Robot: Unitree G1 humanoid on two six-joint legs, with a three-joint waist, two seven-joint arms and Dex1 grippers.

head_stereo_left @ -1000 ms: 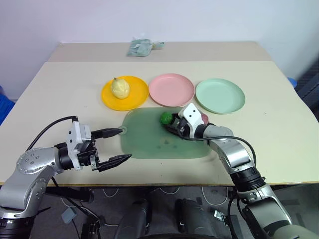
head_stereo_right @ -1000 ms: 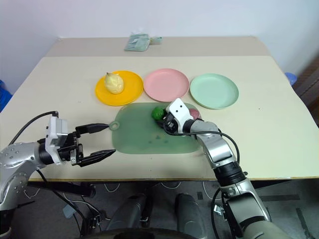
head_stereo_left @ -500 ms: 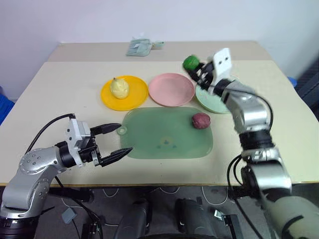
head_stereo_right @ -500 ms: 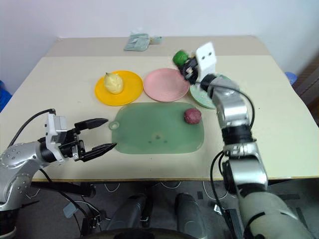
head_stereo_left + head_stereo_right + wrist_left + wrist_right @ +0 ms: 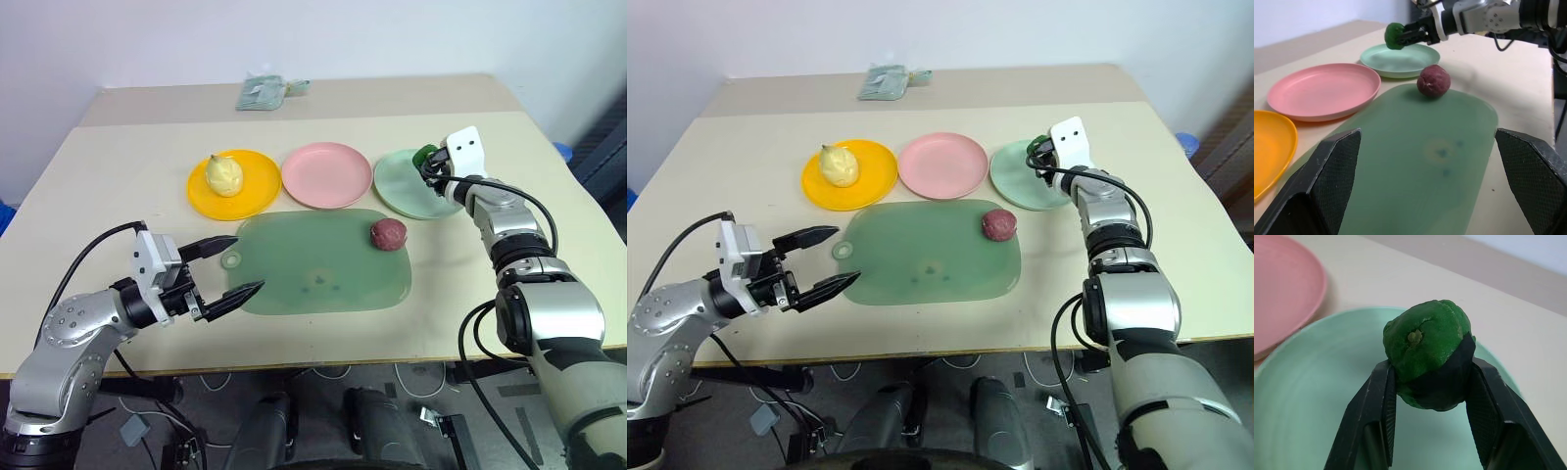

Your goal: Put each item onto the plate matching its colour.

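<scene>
Since a second ago the right pincer (image 5: 1426, 382) has carried the green toy (image 5: 1425, 345) off the mat (image 5: 323, 274), pinching it over the mint plate (image 5: 404, 186). Left pincer (image 5: 227, 269) hangs spread. Yellow toy (image 5: 222, 176) sits on the yellow plate (image 5: 260, 191); maroon toy (image 5: 388, 233) remains for the pink plate (image 5: 326, 174).

Lumpy item (image 5: 390, 233) on mat (image 5: 313, 279)

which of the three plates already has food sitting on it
The yellow plate, with the pale yellow toy lying on it. The pink plate and mint green plate are bare.
</scene>
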